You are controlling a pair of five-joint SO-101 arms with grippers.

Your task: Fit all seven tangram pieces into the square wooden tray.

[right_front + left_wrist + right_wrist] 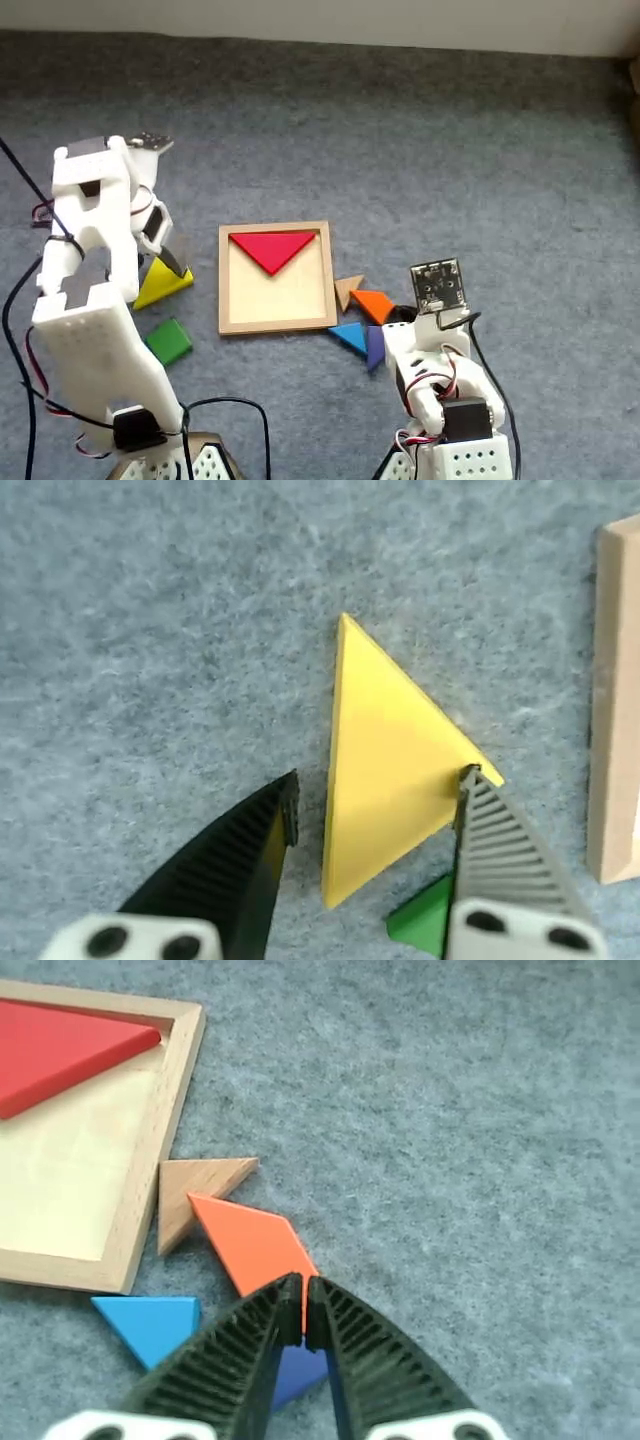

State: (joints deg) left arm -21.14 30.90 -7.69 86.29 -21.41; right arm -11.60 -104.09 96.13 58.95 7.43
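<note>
Between wide left jaws, a flat yellow triangle [385,775]; right jaws narrow, empty.

High view slanting down on the table [450,150], wrist views close (past their fingers [240,870]), all sharing the tray [275,326].

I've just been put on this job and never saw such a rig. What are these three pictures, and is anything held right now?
The high view looks down on a grey carpet with two white robot arms. The other two pictures come from cameras on their wrists, looking past the jaws. The wooden tray holds just the red triangle. The left arm has its jaws open either side of the yellow triangle, a green piece nearby. The right arm has its jaws shut above the orange piece, beside a tan triangle, a blue triangle and a darker blue piece. Nothing is held.
</note>
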